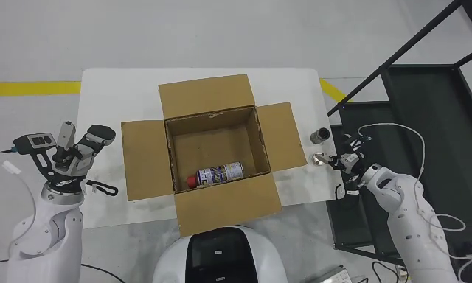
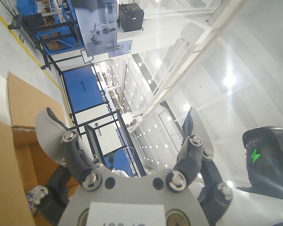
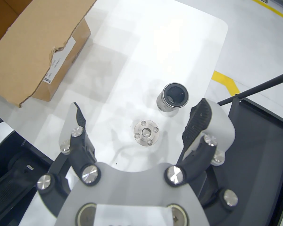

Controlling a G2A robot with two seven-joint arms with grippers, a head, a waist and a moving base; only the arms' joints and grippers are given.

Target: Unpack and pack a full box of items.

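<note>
flange disc [image 3: 146, 133] lies flat on the table [image 3: 155, 48] right of the box [image 1: 206, 95], directly under the right gripper [image 3: 139, 116], fingers [image 3: 199, 118] spread either side; left gripper [image 2: 118, 116], also spread, sits far left.

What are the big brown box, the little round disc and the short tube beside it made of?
The box looks like corrugated cardboard: matte brown, with a torn, ragged flap edge. The disc seems bare metal: silvery, shiny, with drilled holes. The tube looks like polished steel outside; its dark lining could be plastic or rubber.
</note>
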